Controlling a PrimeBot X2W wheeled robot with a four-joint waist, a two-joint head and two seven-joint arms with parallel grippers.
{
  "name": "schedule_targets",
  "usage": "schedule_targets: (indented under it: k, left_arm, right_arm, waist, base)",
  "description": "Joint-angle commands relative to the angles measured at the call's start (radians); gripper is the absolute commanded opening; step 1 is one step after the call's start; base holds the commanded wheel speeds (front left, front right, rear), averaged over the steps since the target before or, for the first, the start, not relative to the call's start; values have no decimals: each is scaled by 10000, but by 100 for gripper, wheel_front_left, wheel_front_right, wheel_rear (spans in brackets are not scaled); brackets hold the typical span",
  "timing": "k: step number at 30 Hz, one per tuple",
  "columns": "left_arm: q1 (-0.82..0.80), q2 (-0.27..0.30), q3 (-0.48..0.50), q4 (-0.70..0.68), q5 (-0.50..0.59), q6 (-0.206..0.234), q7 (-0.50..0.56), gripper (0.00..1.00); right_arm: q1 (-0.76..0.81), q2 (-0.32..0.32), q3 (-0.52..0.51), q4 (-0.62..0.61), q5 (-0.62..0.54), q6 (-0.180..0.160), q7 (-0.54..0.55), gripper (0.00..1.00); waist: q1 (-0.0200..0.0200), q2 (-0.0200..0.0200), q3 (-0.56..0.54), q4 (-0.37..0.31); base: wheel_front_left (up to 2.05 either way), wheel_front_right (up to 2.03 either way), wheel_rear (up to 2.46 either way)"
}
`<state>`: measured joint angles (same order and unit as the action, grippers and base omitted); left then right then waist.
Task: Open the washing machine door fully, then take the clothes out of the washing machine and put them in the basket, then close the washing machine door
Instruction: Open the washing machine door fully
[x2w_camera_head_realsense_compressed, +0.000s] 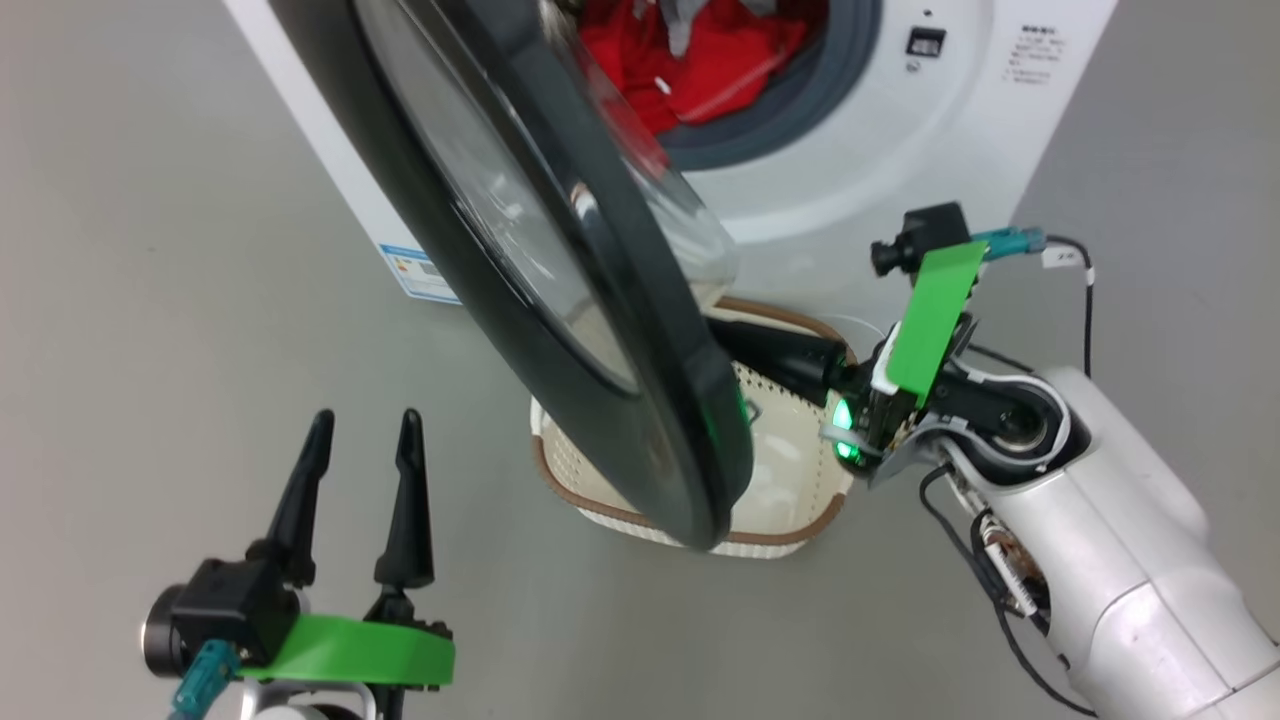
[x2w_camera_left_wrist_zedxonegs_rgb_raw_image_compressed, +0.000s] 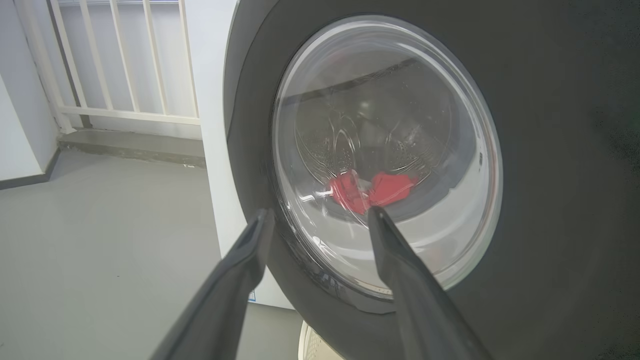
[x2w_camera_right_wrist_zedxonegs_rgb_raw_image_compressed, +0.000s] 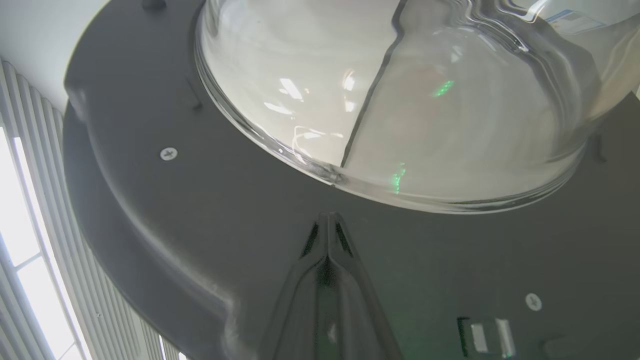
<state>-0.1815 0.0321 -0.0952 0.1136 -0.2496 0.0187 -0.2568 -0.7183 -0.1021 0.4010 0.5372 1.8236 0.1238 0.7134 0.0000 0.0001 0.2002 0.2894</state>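
The washing machine door stands partly open, its black rim and glass bowl swung out over the basket on the floor below. Red clothes lie in the drum of the white washing machine. My left gripper is open at the lower left, apart from the door's outer face; through the glass I see the clothes past the gripper. My right gripper is shut, tips against the door's dark inner face just below the bowl. Its fingers reach behind the door.
Grey floor surrounds the machine. A white railing stands far to the left of it. A blue label marks the machine's lower side. A black cable loops off my right wrist. Slatted blinds show past the door's edge.
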Motion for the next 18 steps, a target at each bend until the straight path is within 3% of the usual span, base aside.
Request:
schedule_targets:
  k: [1, 18]
  left_arm:
    - [86, 181, 370, -189, -45, 88, -49, 100]
    - [757, 291, 271, -239, -23, 276, 192, 100]
  right_arm:
    - [140, 316, 198, -278, 142, 69, 104, 0]
    - [914, 494, 1031, 80, 557, 69, 45, 0]
  waist:
    - [0, -1, -386, 360]
    - [0, -1, -1431, 1527]
  base:
    - [0, 0, 0]
    - [0, 0, 0]
